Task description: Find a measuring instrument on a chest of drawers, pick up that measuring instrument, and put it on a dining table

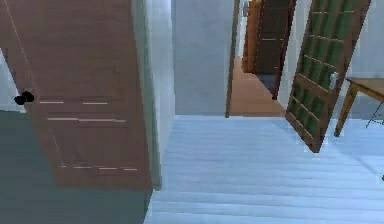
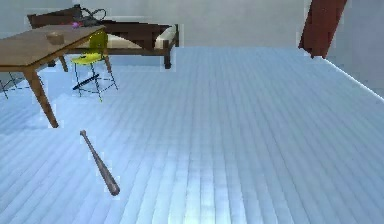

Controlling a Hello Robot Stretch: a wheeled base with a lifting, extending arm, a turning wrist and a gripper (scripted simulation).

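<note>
- Measuring instrument: search judged in hand; pickup pending.
- Dining table (image 2: 25, 50), yellow chair (image 2: 92, 55) set beside for seating: probable drop-off.
- Claw: grip and load cannot be told.

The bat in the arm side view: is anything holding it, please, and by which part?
Nothing holds it: the bat lies flat on the bare floor, with nothing touching it.

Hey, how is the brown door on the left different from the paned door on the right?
The brown door is solid with plain panels; the paned door is a grid of small panes. The brown door is light reddish wood, the paned door dark. Both stand open.
</note>
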